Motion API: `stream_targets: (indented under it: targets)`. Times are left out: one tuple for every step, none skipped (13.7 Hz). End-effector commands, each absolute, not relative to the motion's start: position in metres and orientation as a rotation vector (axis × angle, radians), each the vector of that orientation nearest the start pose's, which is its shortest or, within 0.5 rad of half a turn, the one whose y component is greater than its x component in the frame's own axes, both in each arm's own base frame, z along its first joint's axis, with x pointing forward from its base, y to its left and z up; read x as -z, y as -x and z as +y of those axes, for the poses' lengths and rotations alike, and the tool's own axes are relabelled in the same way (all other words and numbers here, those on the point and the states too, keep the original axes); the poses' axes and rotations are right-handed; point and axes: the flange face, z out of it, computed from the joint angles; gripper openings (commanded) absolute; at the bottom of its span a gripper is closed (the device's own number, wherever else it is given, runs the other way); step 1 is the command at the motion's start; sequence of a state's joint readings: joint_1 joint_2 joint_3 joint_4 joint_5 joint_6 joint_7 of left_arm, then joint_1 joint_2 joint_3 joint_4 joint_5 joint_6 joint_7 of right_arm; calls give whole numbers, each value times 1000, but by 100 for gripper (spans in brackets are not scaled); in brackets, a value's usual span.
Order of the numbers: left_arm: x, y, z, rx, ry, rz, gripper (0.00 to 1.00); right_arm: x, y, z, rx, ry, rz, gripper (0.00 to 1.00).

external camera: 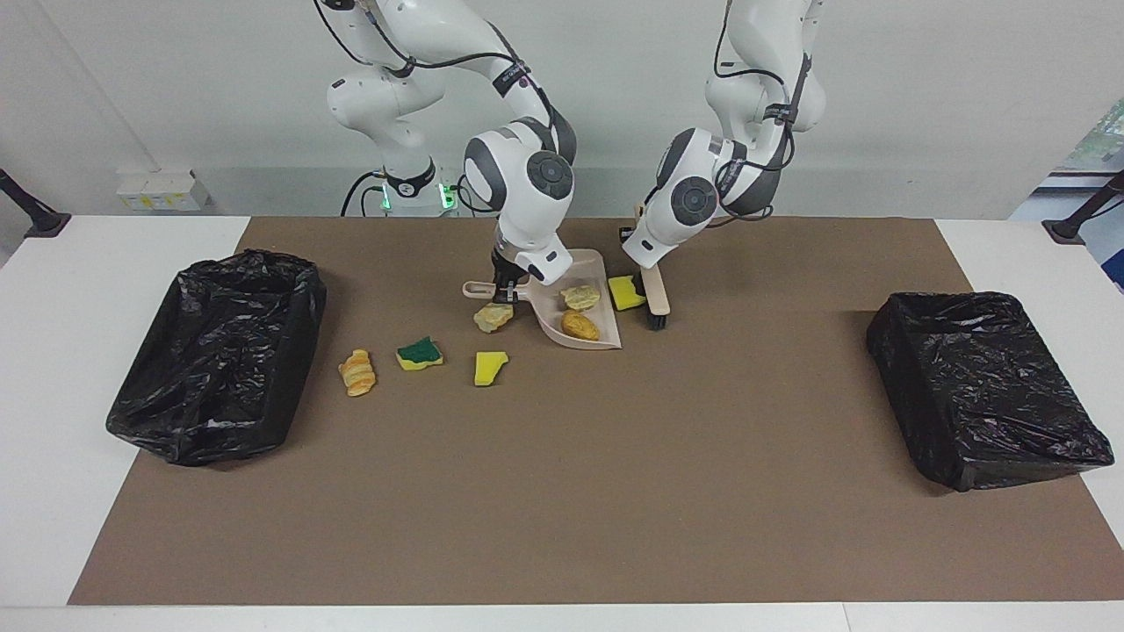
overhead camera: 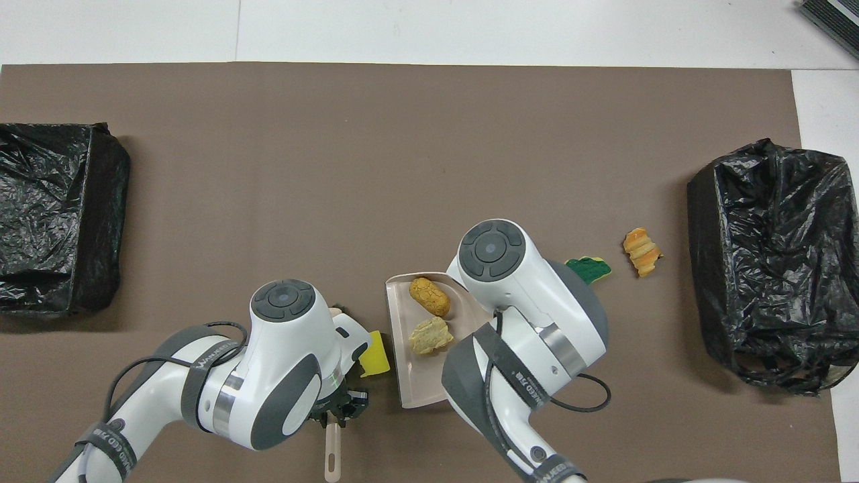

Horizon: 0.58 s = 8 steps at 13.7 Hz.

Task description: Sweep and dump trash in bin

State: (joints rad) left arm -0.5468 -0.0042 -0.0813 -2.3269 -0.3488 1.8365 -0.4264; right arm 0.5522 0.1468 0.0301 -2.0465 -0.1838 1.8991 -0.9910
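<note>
Overhead: both arm bodies mask their claws; the right arm hides the dustpan (external camera: pixel 587 309) handle and two trash lumps, the left arm hides most of the brush (external camera: pixel 654 298), only its handle end pokes out. Facing view settles it: right claw (external camera: pixel 502 294) clamped on the dustpan handle, left claw (external camera: pixel 644 263) closed on the brush handle, bristles down on the brown mat (external camera: pixel 615 491). Dustpan holds two bits: tan lump (external camera: pixel 580 297) and orange bread piece (external camera: pixel 580 326). Yellow sponge chunk (external camera: pixel 626 292) sits between pan mouth and brush, touching or nearly, can't tell which. On the mat: tan bit (external camera: pixel 493 318) just under the pan handle, yellow chunk (external camera: pixel 490 368), green-and-yellow sponge (external camera: pixel 419 354), croissant-like piece (external camera: pixel 356 372). Black-lined bins (external camera: pixel 219 351) (external camera: pixel 988 386) at each end of the counter; contents can't be made out.
</note>
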Motion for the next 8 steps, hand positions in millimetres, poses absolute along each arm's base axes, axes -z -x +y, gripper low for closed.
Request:
stream_targets:
  targets:
    - [-321, -324, -308, -881, 3056, 142, 0, -354, -452, 278, 479, -2027, 2192, 0]
    - [-323, -322, -312, -879, 3058, 158, 0, -353, -453, 275, 494, -2031, 2188, 0]
    - [-327, -320, -323, -875, 3068, 184, 0, -352, -452, 271, 522, -2035, 2183, 0]
    - [-336, -317, -341, -881, 3101, 201, 0, -351, -451, 268, 543, -2034, 2183, 0]
    - [-345, -317, -351, -878, 3128, 186, 0, -351, -451, 267, 546, -2029, 2186, 0]
    - [-357, -312, -365, -865, 3137, 198, 0, -350, -451, 266, 544, -2033, 2184, 0]
    - [-372, -306, -377, -839, 3145, 179, 0, -350, -455, 260, 547, -2043, 2179, 0]
    - [-383, -308, -383, -826, 3154, 156, 0, -351, -459, 253, 536, -2053, 2177, 0]
